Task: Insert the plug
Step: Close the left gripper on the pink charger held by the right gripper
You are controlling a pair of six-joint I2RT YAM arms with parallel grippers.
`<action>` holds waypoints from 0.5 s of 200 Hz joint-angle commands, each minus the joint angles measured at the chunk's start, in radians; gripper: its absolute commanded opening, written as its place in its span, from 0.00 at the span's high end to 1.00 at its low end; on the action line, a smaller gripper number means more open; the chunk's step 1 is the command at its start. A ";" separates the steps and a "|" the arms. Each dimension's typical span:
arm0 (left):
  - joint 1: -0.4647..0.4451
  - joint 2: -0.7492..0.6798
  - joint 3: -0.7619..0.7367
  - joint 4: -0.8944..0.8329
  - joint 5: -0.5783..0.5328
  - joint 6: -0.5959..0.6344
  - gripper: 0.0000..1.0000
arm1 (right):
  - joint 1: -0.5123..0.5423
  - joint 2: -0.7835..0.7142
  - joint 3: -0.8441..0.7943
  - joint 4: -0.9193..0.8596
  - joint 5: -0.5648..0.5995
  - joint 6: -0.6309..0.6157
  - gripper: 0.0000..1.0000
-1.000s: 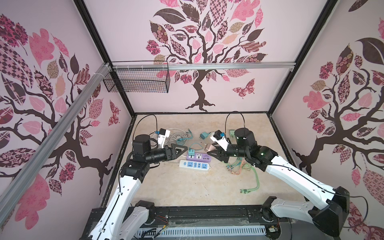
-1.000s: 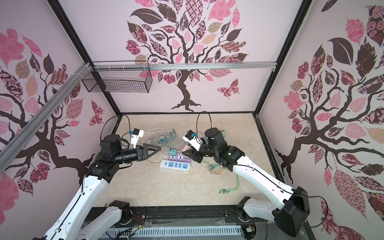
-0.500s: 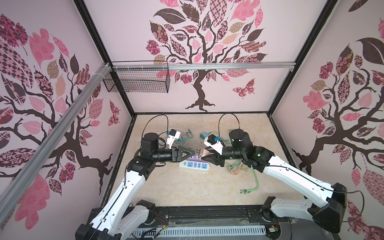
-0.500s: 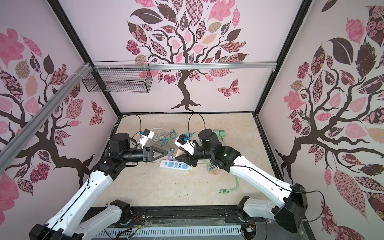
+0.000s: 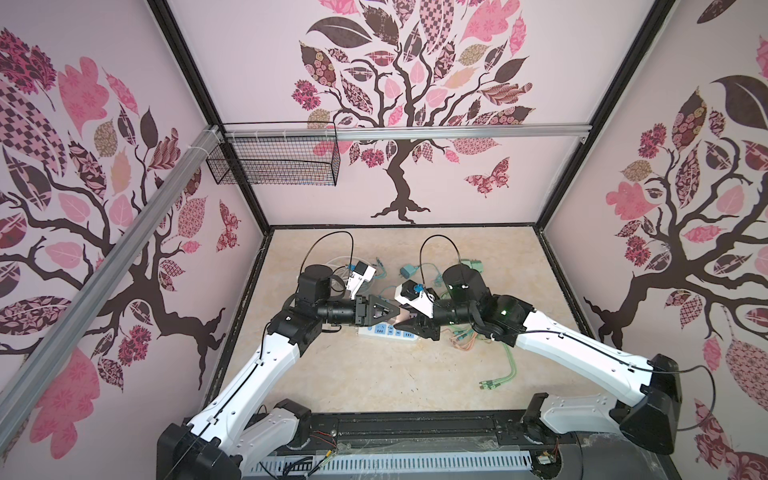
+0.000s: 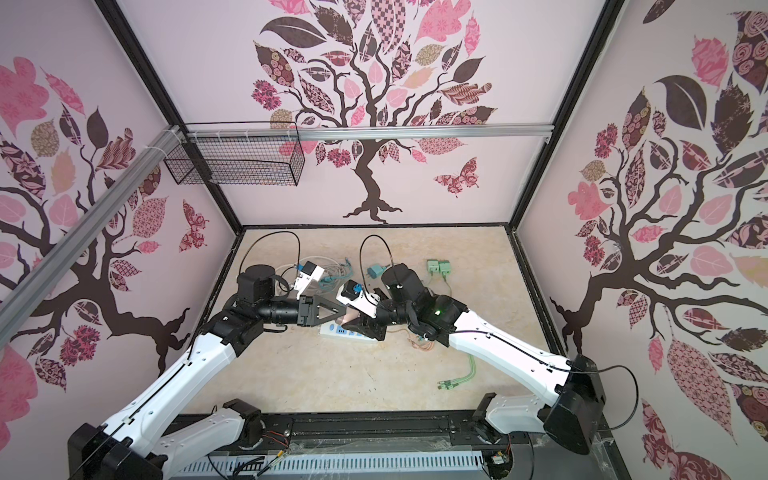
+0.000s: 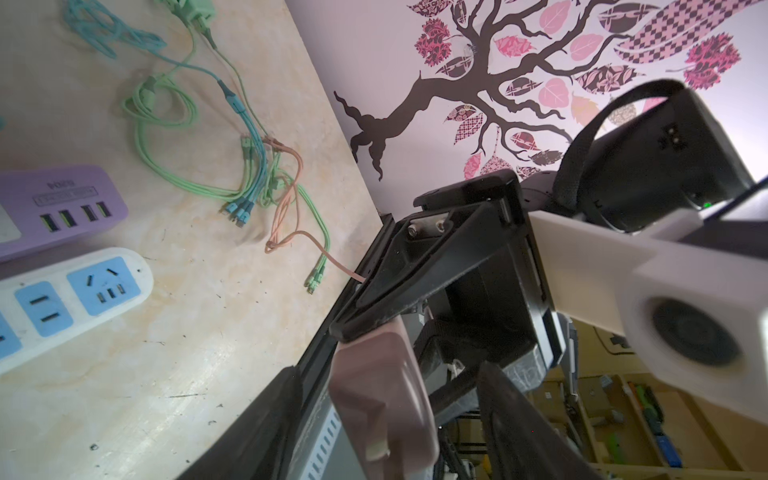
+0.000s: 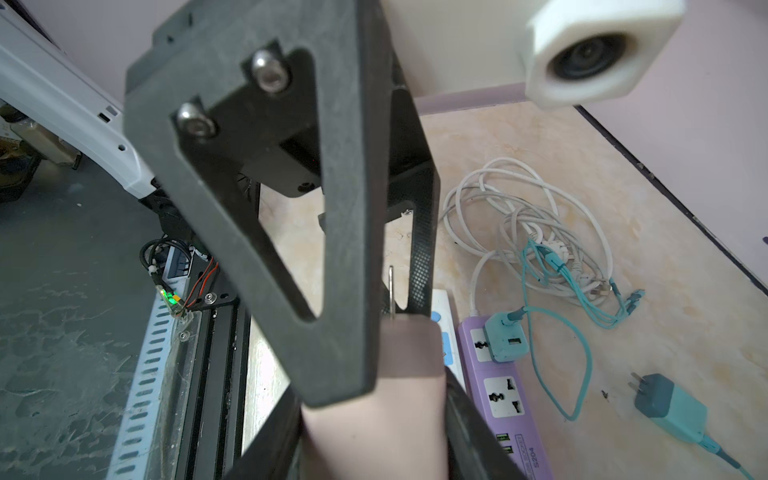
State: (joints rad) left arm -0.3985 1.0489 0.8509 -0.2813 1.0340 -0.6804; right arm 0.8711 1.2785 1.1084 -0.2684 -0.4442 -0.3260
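In both top views the two arms meet tip to tip over the middle of the beige table [image 5: 374, 374]. The left gripper [image 5: 397, 312] and the right gripper [image 5: 411, 321] face each other with the mauve plug [image 5: 402, 318] between them. It is raised above the white power strip [image 5: 384, 331], which lies flat on the table. Jaw spacing cannot be judged at this range. Left wrist view: the plug [image 7: 382, 395] sits between the left gripper's own fingers [image 7: 274, 424] with a visible gap on either side, so these jaws stand apart around it without contact. A pale prong [image 7: 376, 451] points toward this camera. One finger of the right gripper bears on the plug's far end. The white power strip [image 7: 70, 291] and a purple power strip [image 7: 62, 208] lie side by side on the table, near a tangle of green, teal and orange cables [image 7: 257, 178]. Right wrist view: the right gripper is clamped on the plug body [image 8: 374, 432], and the metal prong [image 8: 390, 291] projects away from the camera. The left gripper's fingers [image 8: 332, 208] flank the plug's front end; contact cannot be confirmed here. A teal adapter [image 8: 505, 338] is seated in the purple power strip [image 8: 498, 399], and a white cable coil [image 8: 519, 208] lies beyond it.
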 commanded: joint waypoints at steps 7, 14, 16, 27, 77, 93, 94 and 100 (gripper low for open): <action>-0.002 0.007 0.031 0.019 0.014 0.013 0.40 | 0.009 0.015 0.064 0.003 0.042 -0.021 0.78; -0.003 0.003 0.031 0.018 0.015 0.015 0.42 | 0.010 0.014 0.061 0.006 0.049 -0.022 0.78; -0.003 0.003 0.031 0.018 0.015 0.016 0.42 | 0.011 0.013 0.060 0.006 0.051 -0.022 0.78; -0.002 -0.003 0.033 0.017 0.012 0.018 0.44 | 0.011 0.011 0.056 0.008 0.060 -0.022 0.78; -0.003 0.007 0.035 0.017 0.020 0.013 0.62 | 0.016 0.012 0.052 0.013 0.097 -0.033 0.76; -0.003 0.008 0.035 0.018 0.027 0.012 0.65 | 0.017 0.008 0.047 0.025 0.123 -0.031 0.74; -0.003 0.008 0.035 0.018 0.027 0.012 0.65 | 0.017 0.008 0.048 0.025 0.124 -0.031 0.75; -0.002 0.009 0.036 0.018 0.026 0.013 0.66 | 0.016 0.007 0.046 0.028 0.126 -0.031 0.74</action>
State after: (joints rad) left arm -0.3977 1.0603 0.8509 -0.2832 1.0302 -0.6857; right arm 0.8825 1.2793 1.1122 -0.2634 -0.3550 -0.3534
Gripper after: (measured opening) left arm 0.356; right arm 0.447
